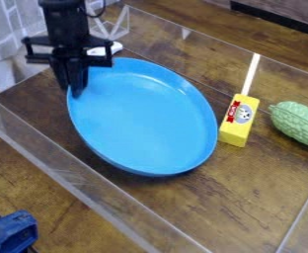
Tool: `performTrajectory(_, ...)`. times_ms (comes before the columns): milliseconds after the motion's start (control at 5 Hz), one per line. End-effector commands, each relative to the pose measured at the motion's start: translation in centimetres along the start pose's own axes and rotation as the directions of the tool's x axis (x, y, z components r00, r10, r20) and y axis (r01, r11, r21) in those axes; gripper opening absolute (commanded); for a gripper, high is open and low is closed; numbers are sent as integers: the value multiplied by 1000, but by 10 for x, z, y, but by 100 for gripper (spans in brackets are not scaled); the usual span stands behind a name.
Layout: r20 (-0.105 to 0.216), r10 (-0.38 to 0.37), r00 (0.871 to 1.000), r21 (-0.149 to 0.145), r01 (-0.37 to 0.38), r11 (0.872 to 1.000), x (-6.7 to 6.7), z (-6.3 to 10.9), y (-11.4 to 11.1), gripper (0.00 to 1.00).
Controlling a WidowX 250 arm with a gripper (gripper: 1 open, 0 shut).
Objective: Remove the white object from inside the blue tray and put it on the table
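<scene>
The blue tray (143, 124) fills the middle of the table (249, 208). Its left side is raised off the wood and the dish tilts down to the right. My gripper (75, 87) points straight down at the tray's upper left rim, shut on that rim. The tray hangs from it there. A sliver of the white object (114, 45) peeks out behind the gripper's cross bar, beyond the tray's back edge and outside the dish. Most of it is hidden by the gripper.
A yellow box with a red label (236, 119) stands right against the tray's right rim, with a pale strip behind it. A green bumpy object (299, 124) lies further right. Clear low walls (104, 188) edge the table. A blue item (9, 235) sits outside at the lower left.
</scene>
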State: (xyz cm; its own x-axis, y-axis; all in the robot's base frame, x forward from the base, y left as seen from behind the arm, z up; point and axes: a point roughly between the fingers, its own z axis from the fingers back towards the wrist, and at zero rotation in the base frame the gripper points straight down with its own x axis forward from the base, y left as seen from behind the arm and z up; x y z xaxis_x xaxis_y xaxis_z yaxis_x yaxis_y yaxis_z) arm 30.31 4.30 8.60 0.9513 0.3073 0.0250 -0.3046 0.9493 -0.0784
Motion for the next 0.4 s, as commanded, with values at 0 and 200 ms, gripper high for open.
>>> performTrajectory(0, 105, -80, 991, 2, 80, 997, 3, 30, -15, 0)
performTrajectory(200, 104, -108, 989, 19, 106, 994, 3, 26, -14, 0)
